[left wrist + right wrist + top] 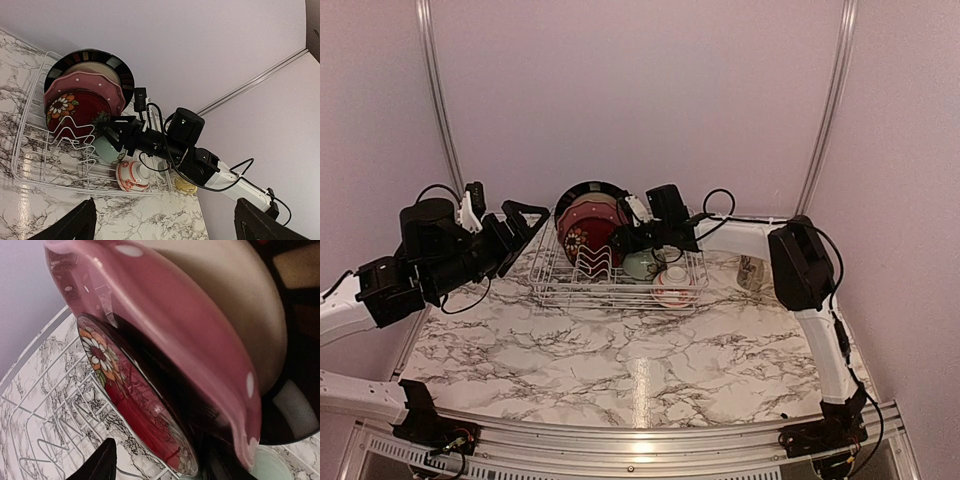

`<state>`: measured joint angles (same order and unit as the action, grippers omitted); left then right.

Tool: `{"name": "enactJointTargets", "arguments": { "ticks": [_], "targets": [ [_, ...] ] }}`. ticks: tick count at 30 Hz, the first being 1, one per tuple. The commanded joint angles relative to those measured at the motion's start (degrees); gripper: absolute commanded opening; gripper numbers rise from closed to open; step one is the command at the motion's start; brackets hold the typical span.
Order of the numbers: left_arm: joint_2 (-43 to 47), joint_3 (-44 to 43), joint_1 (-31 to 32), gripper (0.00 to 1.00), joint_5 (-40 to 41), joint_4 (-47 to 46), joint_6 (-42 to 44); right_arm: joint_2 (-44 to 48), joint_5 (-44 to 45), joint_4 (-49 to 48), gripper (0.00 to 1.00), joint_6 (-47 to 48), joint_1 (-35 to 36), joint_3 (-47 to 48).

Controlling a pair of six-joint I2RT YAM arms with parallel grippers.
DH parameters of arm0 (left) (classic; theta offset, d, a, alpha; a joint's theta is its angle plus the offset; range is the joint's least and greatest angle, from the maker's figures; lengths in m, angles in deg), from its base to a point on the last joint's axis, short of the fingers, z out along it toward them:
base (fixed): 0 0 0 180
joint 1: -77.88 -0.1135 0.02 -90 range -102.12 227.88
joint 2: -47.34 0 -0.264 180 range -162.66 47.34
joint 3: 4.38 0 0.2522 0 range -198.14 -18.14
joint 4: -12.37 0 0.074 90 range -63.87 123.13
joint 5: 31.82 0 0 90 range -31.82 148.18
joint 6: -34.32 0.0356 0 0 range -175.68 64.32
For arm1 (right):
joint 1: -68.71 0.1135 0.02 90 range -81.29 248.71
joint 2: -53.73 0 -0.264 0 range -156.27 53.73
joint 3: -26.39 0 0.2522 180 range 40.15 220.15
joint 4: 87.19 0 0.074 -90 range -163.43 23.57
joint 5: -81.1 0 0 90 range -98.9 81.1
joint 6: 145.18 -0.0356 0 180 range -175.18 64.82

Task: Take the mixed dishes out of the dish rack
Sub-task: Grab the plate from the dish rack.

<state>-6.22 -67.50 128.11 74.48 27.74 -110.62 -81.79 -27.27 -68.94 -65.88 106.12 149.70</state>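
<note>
Looking past the glossy rim of a pink white-dotted ceramic plate, crowding the right wrist lens. Standing on edge there between a small dark-red round plate painted with a flower in front and a larger cream plate with a black rim behind, all three upright among the prongs at the far left end of a white wire dish rack.

Reaching into the rack from the right with the right gripper, jaws parted and clamping nothing. Straddling the dark-red plate's right edge, with one dark fingertip showing in front of the plate's face and a gap between them; too dark on the other side to make out any contact.

Sitting in the rack's right half: a pale green rounded piece of crockery, and nearer the front rail a red-and-white patterned bowl. Resting outside the rack, on the white marble-patterned table to its right, a cream-yellow mug.

Hovering just beside the rack's left end with the left gripper, fingers spread wide, empty, pointing toward the plates.
</note>
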Motion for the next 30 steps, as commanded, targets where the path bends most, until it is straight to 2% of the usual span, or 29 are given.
{"name": "enactJointTargets", "arguments": {
  "ticks": [1,10,15,18,24,27,30],
  "targets": [
    [1.38,0.93,-0.18,0.99,-0.21,-0.06,0.18,-3.00,2.17,2.46,0.54,3.35,0.31,4.31],
    [1.62,1.26,-0.23,0.99,-0.17,0.02,0.25,-2.89,-2.35,0.64,0.35,8.30,0.27,3.86],
    [1.70,1.50,-0.18,0.99,-0.07,0.08,0.27,-1.43,-5.52,-2.69,0.31,7.88,0.29,1.61],
    [1.57,1.63,-0.22,0.99,-0.19,0.02,0.27,-0.51,-6.00,-3.94,0.21,7.33,0.26,0.44],
    [1.70,1.72,-0.21,0.99,-0.25,-0.32,0.27,-0.69,-9.43,-8.93,0.10,6.25,0.19,-0.45],
    [1.87,1.73,-0.23,0.99,-0.21,-0.54,0.27,-0.78,-10.42,-11.63,0.10,6.22,0.15,-1.47],
    [1.95,1.72,-0.23,0.99,-0.21,-0.55,0.36,-1.23,-11.35,-13.23,0.28,6.91,0.13,-2.07]
  ]
}}
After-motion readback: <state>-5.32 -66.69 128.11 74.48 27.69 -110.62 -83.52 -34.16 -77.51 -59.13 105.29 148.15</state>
